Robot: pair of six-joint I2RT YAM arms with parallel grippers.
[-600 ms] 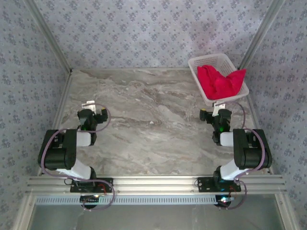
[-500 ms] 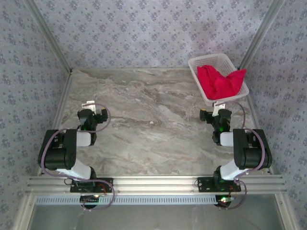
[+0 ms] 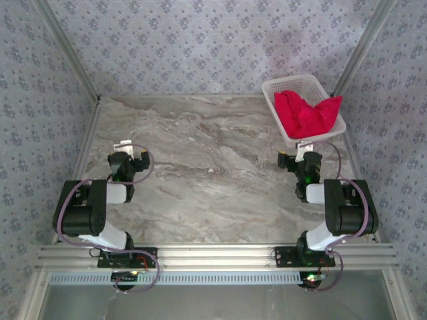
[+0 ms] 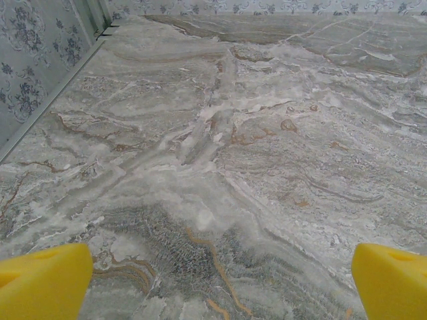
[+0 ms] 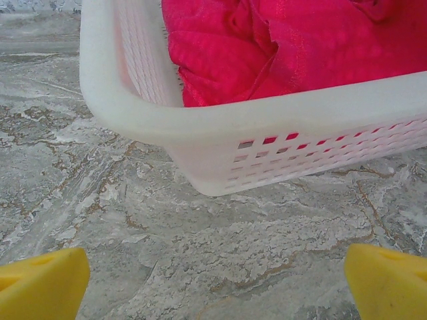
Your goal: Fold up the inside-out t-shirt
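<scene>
The red t-shirt [image 5: 287,47] lies all bunched up inside the white basket [image 5: 267,113]. It fills most of the basket. One corner pokes up over the basket's rim on the side away from the left arm. I cannot see the small white tag, and I cannot find the sleeves or the neck in the heap.

The right gripper [image 5: 213,280] hovers low over the table [image 3: 200,153], just in front of the near wall of the basket. Its two yellow fingers are spread wide apart and there is nothing between them. The left gripper [image 4: 220,280] is far from the basket, across the table. Its fingers are spread wide too, with bare table under them.

I think the t-shirt is soft, light and floppy. It cannot break, but it does not keep its shape. If one bit is lifted, the rest will likely hang down and drag along. Thin cloth can slip out of a weak pinch, so a thick fold is better than a single edge.

A good place to take hold looks like the high lump of cloth just behind the basket's near wall, which is the part closest to the right gripper. The corner poking over the rim is another easy bit, since it stands free.

The basket looks light as well. It may slide or tip up if the cloth snags on it, so the pull should go straight up and over the rim before going out to the open table
</scene>
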